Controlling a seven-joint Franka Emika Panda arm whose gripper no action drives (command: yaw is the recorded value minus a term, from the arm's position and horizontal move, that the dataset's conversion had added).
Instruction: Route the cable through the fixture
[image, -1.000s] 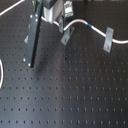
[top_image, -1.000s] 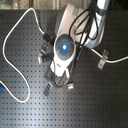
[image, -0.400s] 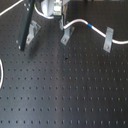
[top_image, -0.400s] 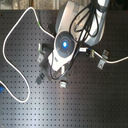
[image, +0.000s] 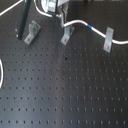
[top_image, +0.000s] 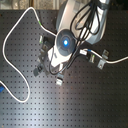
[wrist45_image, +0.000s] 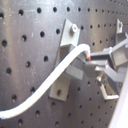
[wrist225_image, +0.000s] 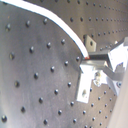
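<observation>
Fingers pinched closed on white cable, beside fixture bracket.

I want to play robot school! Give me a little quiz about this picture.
1. True or false: the long thin white cable wears a short blue band.
2. How many grey metal fixtures stand on the black perforated table in the first exterior view?
3. In the first wrist view, the end effector pinches: A) the cable, B) a screw, C) nothing.

Key: 1 true; 2 three; 3 A.
</observation>
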